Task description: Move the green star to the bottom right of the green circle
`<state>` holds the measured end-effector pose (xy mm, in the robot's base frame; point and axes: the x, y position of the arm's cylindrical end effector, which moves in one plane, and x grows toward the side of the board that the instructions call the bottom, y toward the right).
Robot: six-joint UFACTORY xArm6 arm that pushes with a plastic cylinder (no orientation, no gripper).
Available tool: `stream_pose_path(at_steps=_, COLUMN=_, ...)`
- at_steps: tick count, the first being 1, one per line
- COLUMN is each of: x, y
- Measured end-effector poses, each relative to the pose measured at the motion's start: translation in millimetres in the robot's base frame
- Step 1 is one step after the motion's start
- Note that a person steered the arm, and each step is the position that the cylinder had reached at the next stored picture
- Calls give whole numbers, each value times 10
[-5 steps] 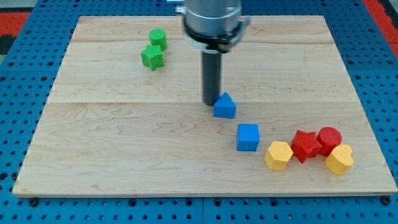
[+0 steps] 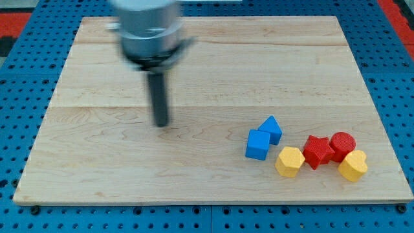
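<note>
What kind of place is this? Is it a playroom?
Probably a robot lab bench, not a playroom: a wooden board on a blue pegboard table, and my tip for pushing blocks.

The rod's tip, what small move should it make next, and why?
Probably slide my tip toward the view's top: it touches no block, and neither green block shows, perhaps hidden behind the arm.

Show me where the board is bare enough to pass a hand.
Bare: the board left of my tip, and its top right corner. Crowded: the bottom right, where the blue cube, red star and yellow block bunch together.
</note>
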<state>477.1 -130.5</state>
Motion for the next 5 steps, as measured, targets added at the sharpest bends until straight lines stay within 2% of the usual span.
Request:
stream_pose_path(at_steps=1, x=-724, y=-753)
stream_pose_path(at_steps=2, x=-1471, y=-762)
stream_pose_path(at_steps=3, x=-1796, y=-490)
stream_pose_path(at_steps=4, x=-1702, y=747)
stream_pose_path(at_steps=5, x=-1360, y=1516)
